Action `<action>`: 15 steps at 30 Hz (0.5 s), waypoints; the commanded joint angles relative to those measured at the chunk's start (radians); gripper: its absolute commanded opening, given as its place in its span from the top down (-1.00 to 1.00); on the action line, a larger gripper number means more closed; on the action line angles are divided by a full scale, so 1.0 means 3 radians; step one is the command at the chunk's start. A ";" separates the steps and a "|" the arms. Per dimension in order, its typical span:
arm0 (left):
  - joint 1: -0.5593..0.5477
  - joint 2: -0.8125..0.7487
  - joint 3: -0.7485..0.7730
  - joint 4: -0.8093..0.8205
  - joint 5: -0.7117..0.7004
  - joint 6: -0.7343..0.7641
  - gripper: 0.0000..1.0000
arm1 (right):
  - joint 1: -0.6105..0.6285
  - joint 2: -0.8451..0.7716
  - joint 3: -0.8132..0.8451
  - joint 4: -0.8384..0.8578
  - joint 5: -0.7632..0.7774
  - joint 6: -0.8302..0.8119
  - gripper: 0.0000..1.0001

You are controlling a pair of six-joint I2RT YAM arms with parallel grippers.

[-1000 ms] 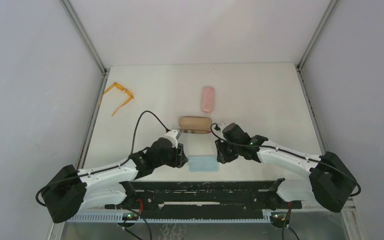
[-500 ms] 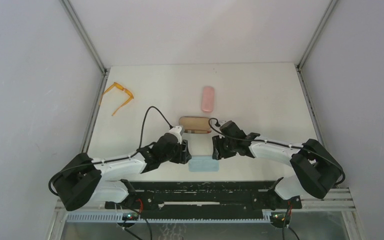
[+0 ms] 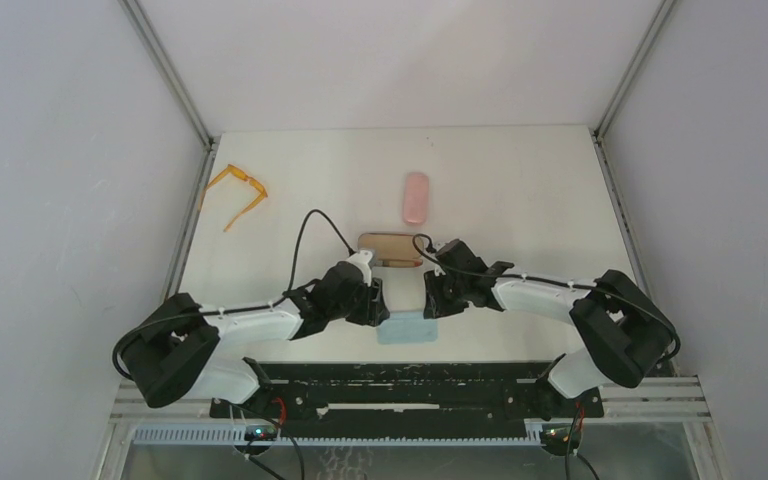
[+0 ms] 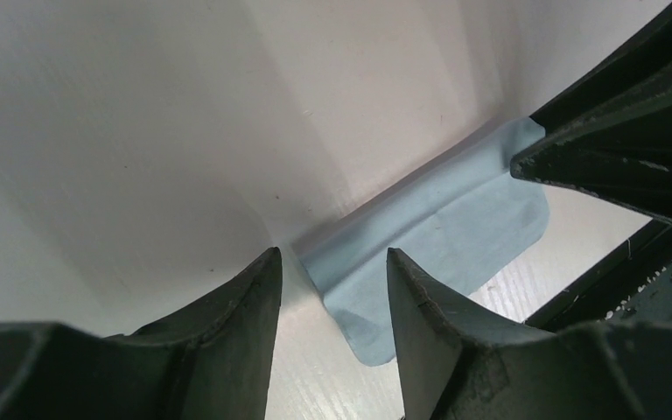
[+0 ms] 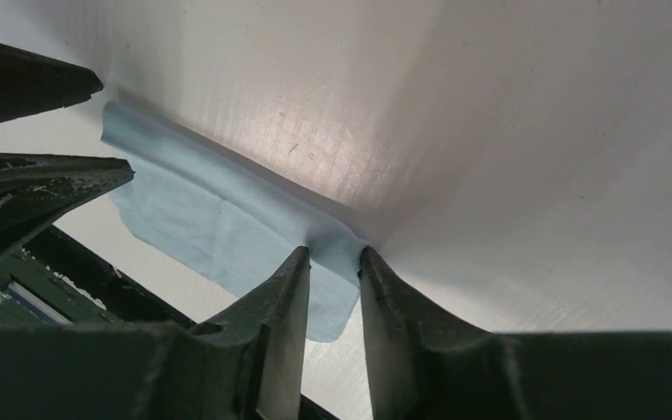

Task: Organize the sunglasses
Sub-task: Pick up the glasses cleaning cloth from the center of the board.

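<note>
Fingers of the left gripper point(image 4: 328, 262) stand moderately apart and low over the counter point(image 3: 520, 200), with one corner of the light-blue cloth point(image 4: 455, 227) between them; a gap shows on each side, so they do not clamp it. The right gripper point(image 5: 332, 258) faces it from the other side of the same cloth. Its fingers are narrow and the cloth's edge passes between their tips, but I cannot tell if they really pinch it (the tips hide the contact). A raised fold runs along the cloth from one gripper to the other. In the top view the cloth lies near the front edge of the counter, between the two arms. Just behind the grippers lies the brown case point(image 3: 385, 245), and farther back, apart from it, the pink case point(image 3: 416, 197). The orange sunglasses point(image 3: 237, 192) lie far from both arms, at the back left of the counter beside its left edge, with their arms unfolded.
</note>
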 commanded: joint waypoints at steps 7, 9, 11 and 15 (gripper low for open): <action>0.0016 0.0065 0.0037 0.0211 0.0282 0.0048 0.10 | -0.0017 0.0081 0.0066 -0.0145 0.0108 -0.0006 0.87; 0.0017 0.0068 0.0008 0.0216 0.0283 0.0044 0.13 | -0.0013 0.0072 0.0063 -0.0156 0.0114 -0.0002 0.94; 0.0017 0.0076 -0.0005 0.0219 0.0280 0.0043 0.17 | -0.0008 0.0059 0.0061 -0.0158 0.0122 0.0002 1.00; 0.0017 0.0091 -0.0001 0.0232 0.0290 0.0044 0.36 | 0.0001 0.0025 0.0047 -0.0160 0.0120 0.0022 1.00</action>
